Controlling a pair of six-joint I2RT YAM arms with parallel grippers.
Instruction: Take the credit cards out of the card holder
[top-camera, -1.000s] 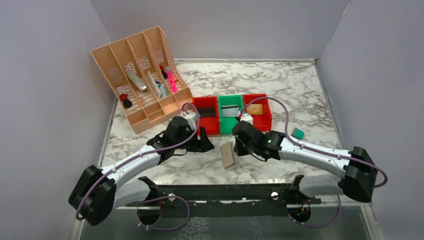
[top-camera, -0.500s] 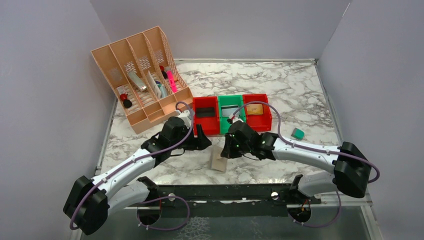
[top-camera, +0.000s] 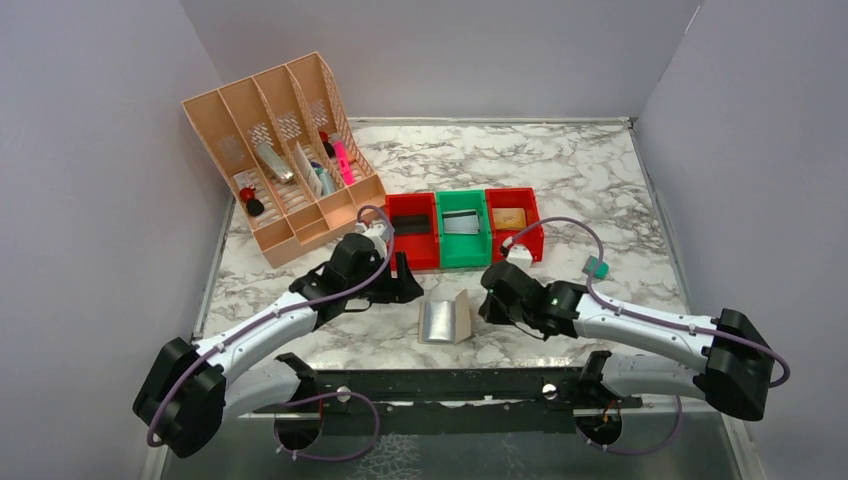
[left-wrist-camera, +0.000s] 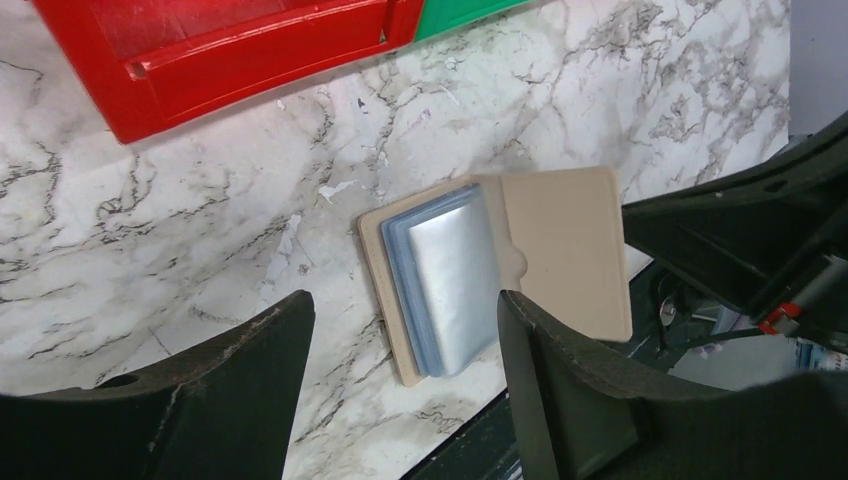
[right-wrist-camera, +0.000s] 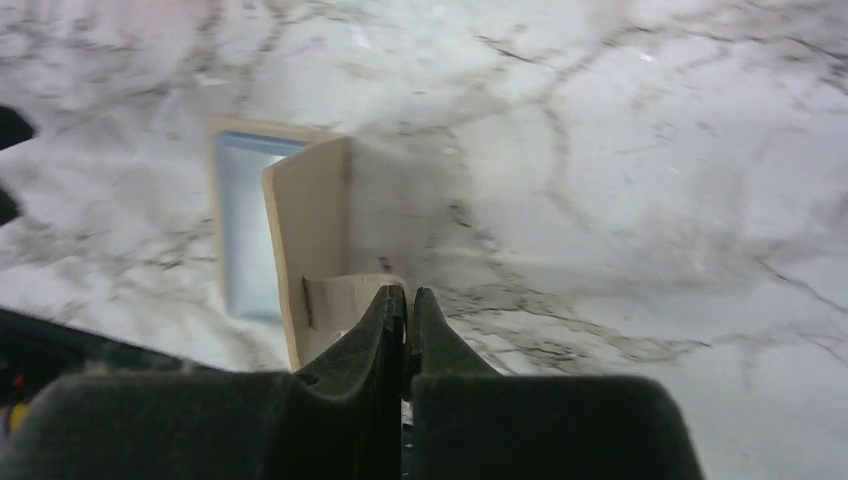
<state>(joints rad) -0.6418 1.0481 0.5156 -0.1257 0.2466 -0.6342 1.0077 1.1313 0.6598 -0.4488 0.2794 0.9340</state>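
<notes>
The card holder (top-camera: 445, 320) lies open on the marble near the front edge, tan outside with a pale blue-grey inner panel (left-wrist-camera: 450, 275) facing up. Its tan cover (right-wrist-camera: 310, 240) stands raised on the right side. My right gripper (right-wrist-camera: 408, 296) is shut on the small tan strap of that cover, and it shows just right of the holder (top-camera: 486, 303) from above. My left gripper (left-wrist-camera: 403, 305) hangs open just left of and behind the holder, touching nothing. A card lies in each bin: dark (top-camera: 408, 226), grey (top-camera: 461, 222) and gold (top-camera: 509, 218). Whether the holder contains a card is unclear.
A red bin (top-camera: 398, 204), a green bin (top-camera: 442, 230) and a second red bin (top-camera: 533, 235) stand in a row behind the holder. A peach file organiser (top-camera: 280, 150) with pens fills the back left. A small green block (top-camera: 597, 267) sits at right. A dark rail (top-camera: 450, 385) edges the front.
The right gripper has drawn back to the right with the strap, and the holder has gone from standing on edge to lying open with its blue panel up. The left arm barely moved.
</notes>
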